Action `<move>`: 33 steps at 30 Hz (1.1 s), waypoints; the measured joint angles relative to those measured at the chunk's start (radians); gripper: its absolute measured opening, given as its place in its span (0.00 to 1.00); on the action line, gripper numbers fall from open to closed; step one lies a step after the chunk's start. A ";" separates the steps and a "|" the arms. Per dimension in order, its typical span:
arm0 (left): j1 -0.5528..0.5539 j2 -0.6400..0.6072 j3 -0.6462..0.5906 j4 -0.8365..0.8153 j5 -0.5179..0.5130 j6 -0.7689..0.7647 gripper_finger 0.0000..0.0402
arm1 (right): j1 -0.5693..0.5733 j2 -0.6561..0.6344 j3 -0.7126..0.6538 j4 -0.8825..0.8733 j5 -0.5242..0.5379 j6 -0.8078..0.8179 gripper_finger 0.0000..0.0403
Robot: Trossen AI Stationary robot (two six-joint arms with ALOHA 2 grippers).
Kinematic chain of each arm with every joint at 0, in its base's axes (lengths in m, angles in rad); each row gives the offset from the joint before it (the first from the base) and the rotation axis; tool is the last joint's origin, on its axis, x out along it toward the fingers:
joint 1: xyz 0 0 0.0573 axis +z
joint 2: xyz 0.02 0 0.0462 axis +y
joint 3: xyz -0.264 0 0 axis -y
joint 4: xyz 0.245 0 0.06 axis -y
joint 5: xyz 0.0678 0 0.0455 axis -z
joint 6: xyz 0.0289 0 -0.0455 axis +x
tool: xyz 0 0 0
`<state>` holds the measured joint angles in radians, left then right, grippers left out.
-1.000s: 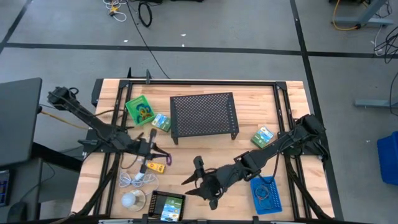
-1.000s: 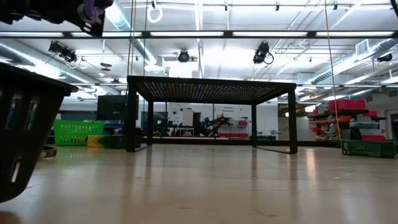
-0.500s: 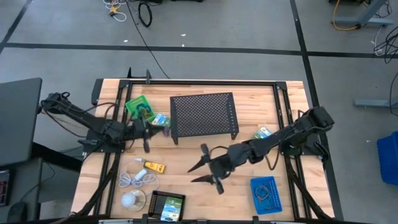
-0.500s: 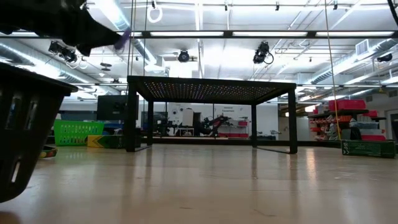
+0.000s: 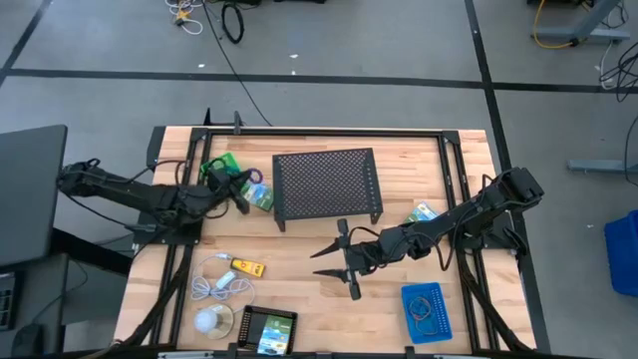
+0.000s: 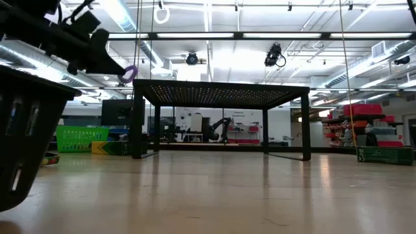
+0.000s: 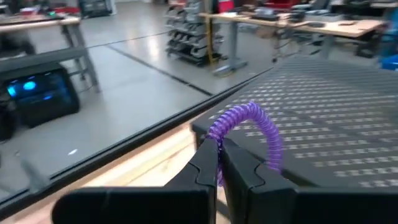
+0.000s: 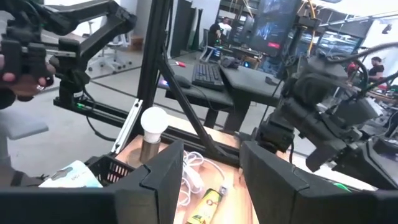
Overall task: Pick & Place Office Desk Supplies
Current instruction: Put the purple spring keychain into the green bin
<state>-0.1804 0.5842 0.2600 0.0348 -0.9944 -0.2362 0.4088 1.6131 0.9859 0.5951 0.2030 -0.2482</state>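
Observation:
My left gripper (image 5: 242, 187) is shut on a purple coiled loop (image 7: 247, 122), in the air between the green tray (image 5: 219, 172) and the black perforated rack (image 5: 327, 184); the low view shows the loop (image 6: 130, 73) high above the table. My right gripper (image 5: 342, 265) is open and empty above the bare wood in front of the rack. A yellow block (image 5: 247, 266) lies on the table at the near left. A green-blue packet (image 5: 261, 196) lies beside the rack and another packet (image 5: 424, 214) at the right. A blue tray (image 5: 427, 311) holds several loops. My left gripper pinches the loop's near stretch (image 7: 217, 140) between its two fingertips (image 7: 205, 163). The fingers lie about level and point toward the table's right. The rest of the loop arches out beyond the fingertips, lifted clear of the table.
A white coiled cable (image 5: 221, 284) and a white ball (image 5: 211, 319) lie at the near left. A black tray (image 5: 267, 329) with a packet stands at the near edge. The black tray's wall (image 6: 26, 136) fills the low view's left. Bare wood lies in front of the rack.
My left gripper has gone level from near the yellow block toward the table's far edge, carrying the purple loop to beside the green tray and the rack. My right gripper, still open, has gone toward the far edge and a little right.

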 joint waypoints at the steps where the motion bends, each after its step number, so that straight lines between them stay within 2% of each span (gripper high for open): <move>1: 0.016 0.000 0.000 -0.014 0.000 -0.018 0.02 | 0.000 0.000 0.000 0.001 0.005 -0.001 0.43; 11: 0.181 0.000 0.000 -0.325 0.012 -0.284 0.02 | 0.000 0.000 0.000 -0.004 0.007 -0.011 0.43; 24: 0.311 0.001 0.001 -0.673 0.122 -0.529 0.02 | 0.000 0.000 0.000 -0.016 0.008 -0.038 0.43; 28: 0.333 0.021 0.001 -0.686 0.197 -0.547 0.02 | 0.000 0.001 0.000 -0.023 0.008 -0.038 0.43; 33: 0.333 0.042 0.001 -0.687 0.211 -0.547 0.05 | 0.000 0.001 0.000 -0.024 0.008 -0.038 0.43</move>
<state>0.1524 0.6258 0.2607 -0.6518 -0.7837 -0.7830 0.4091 1.6138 0.9859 0.5714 0.2111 -0.2859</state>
